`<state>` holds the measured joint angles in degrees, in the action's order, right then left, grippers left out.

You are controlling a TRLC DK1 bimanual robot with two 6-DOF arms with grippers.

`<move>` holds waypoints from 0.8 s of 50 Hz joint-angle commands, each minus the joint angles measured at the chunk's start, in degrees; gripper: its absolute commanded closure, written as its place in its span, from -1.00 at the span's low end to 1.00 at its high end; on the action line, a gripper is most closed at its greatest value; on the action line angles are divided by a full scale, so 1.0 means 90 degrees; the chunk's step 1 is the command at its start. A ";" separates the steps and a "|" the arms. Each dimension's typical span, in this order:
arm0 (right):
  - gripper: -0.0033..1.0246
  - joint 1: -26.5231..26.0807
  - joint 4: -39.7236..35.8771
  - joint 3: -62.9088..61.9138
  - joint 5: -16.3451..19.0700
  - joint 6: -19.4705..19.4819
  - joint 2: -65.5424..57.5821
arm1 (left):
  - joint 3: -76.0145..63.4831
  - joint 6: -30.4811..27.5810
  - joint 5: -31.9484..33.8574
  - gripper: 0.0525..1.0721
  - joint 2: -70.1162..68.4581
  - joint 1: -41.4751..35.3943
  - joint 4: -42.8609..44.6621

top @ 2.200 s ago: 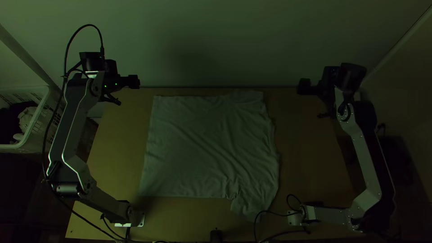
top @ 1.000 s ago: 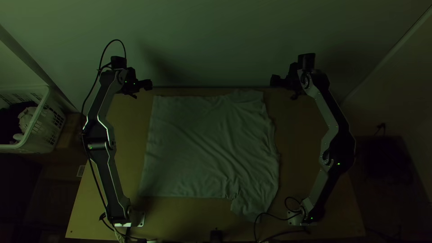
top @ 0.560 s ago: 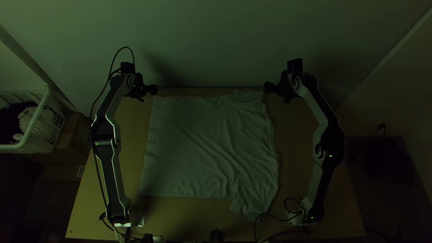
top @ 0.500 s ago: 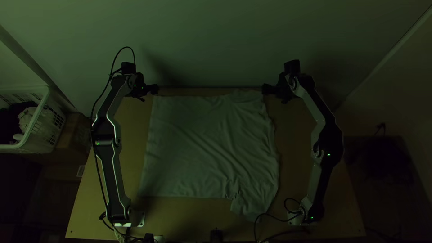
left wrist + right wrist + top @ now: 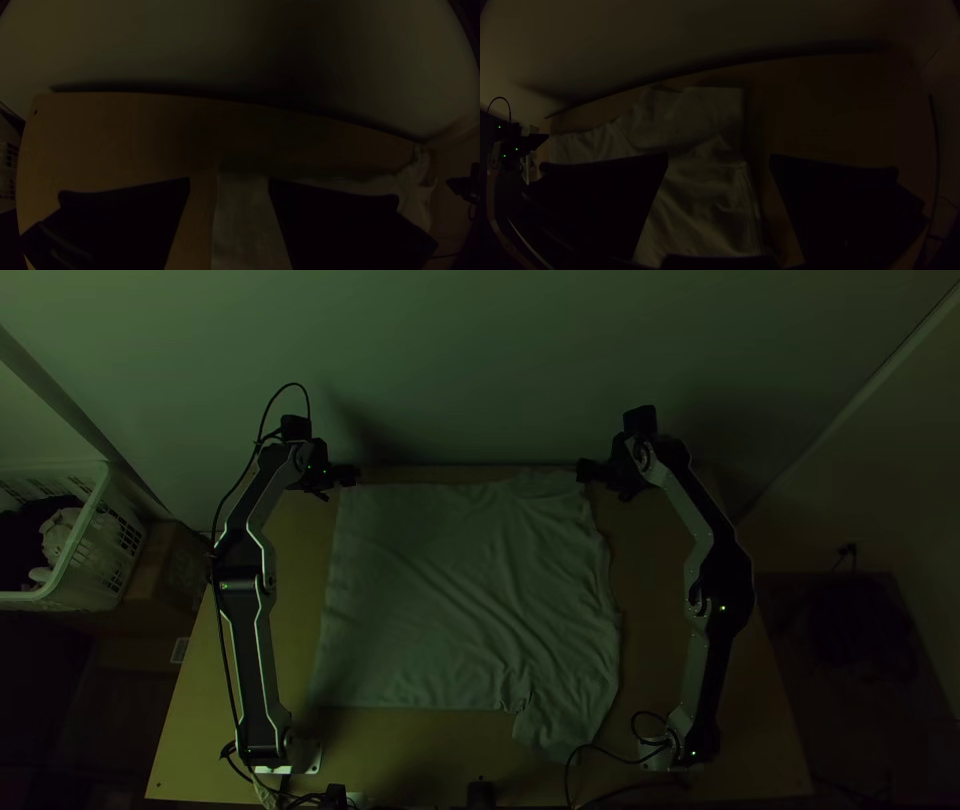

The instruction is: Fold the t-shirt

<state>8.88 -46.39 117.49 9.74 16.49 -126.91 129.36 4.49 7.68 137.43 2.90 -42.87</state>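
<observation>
T-shirt (image 5: pixel 450 600) lies spread on the tabletop (image 5: pixel 400 740). Left claw (image 5: pixel 229 182) and right claw (image 5: pixel 719 159) both open, holding nothing, near its far corners. Should be light, limp, not fragile. I'd pinch hem corner (image 5: pixel 352 495) plus far sleeve (image 5: pixel 560 486), all layers; single-layer grabs could bunch it.

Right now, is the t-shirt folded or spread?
Spread: the t-shirt lies broad across the table, one sleeve sticking out toward the near edge, some wrinkles running across it.
</observation>
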 commanded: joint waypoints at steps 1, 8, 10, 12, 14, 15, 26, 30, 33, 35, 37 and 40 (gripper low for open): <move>-0.79 0.0048 -0.0070 0.0100 0.0022 0.0150 -0.0225 | 0.0168 -0.0001 -0.0043 -0.38 0.0199 -0.0009 0.0027; -0.80 0.0107 -0.0080 0.0100 0.0022 0.0131 -0.0215 | 0.0168 -0.0069 -0.0063 -0.03 0.0287 -0.0019 0.0027; -0.80 0.0126 -0.0080 0.0109 0.0022 0.0131 -0.0225 | 0.0168 -0.0089 -0.0033 0.12 0.0336 -0.0019 0.0027; -0.80 0.0136 -0.0090 0.0109 0.0022 0.0140 -0.0244 | 0.0168 -0.0079 -0.0014 0.12 0.0365 -0.0019 0.0027; -0.80 0.0146 -0.0080 0.0109 0.0022 0.0140 -0.0254 | 0.0148 -0.0089 0.0006 0.12 0.0365 -0.0009 0.0018; -0.79 0.0146 -0.0080 0.0109 0.0022 0.0140 -0.0264 | 0.0148 -0.0089 0.0006 0.12 0.0365 -0.0009 0.0018; -0.79 0.0175 -0.0090 0.0197 0.0022 0.0160 -0.0528 | 0.0148 -0.0089 -0.0004 0.12 0.0395 -0.0019 0.0027; -0.79 0.0165 -0.0080 0.0207 0.0022 0.0170 -0.0615 | 0.0148 -0.0079 -0.0004 0.14 0.0395 -0.0019 0.0027; -0.79 0.0155 -0.0090 0.0207 0.0022 0.0199 -0.0684 | 0.0148 -0.0099 -0.0004 0.38 0.0385 -0.0019 0.0027; -0.79 0.0146 -0.0090 0.0188 0.0022 0.0199 -0.0694 | 0.0148 -0.0138 -0.0004 0.67 0.0375 -0.0019 0.0096; -0.78 0.0146 -0.0119 0.0178 0.0012 0.0199 -0.0703 | 0.0148 -0.0157 0.0006 0.92 0.0375 -0.0019 0.0135; -0.68 0.0146 -0.0138 0.0168 0.0012 0.0209 -0.0703 | 0.0138 -0.0167 0.0006 0.95 0.0355 -0.0019 0.0125</move>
<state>10.07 -46.87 118.24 9.74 16.56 -132.27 129.69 3.64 7.51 139.26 2.90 -42.04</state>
